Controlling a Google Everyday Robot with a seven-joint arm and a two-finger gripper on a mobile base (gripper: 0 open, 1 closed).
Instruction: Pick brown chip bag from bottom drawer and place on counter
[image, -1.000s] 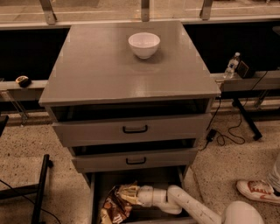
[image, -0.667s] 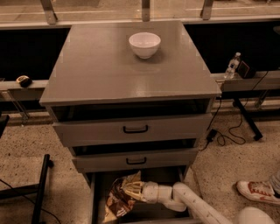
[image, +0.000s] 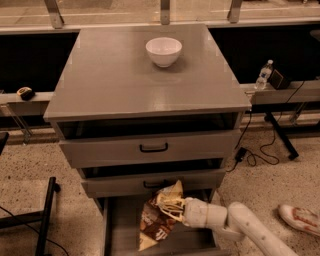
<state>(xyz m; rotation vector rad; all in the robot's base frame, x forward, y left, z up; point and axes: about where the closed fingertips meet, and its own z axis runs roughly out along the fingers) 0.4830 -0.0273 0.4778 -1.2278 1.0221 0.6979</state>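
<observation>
A: What's underfoot?
B: A speckled tan floor (image: 75, 170); black cables (image: 260, 156) trail across it on the right, near a shoe (image: 300, 218); a black stand (image: 46, 210) at the left.
A: And behind?
B: Metal posts (image: 165, 11) along the top edge; a dark recess below them; a low ledge (image: 287, 92) carrying a water bottle (image: 263, 75).
A: Furniture? Light?
B: One grey drawer cabinet (image: 100, 152), its top faintly glossy under dim, warm light; the gripper (image: 169, 204) is low at its foot, clamped on the brown chip bag (image: 155, 222) over the bottom drawer (image: 122, 225).
</observation>
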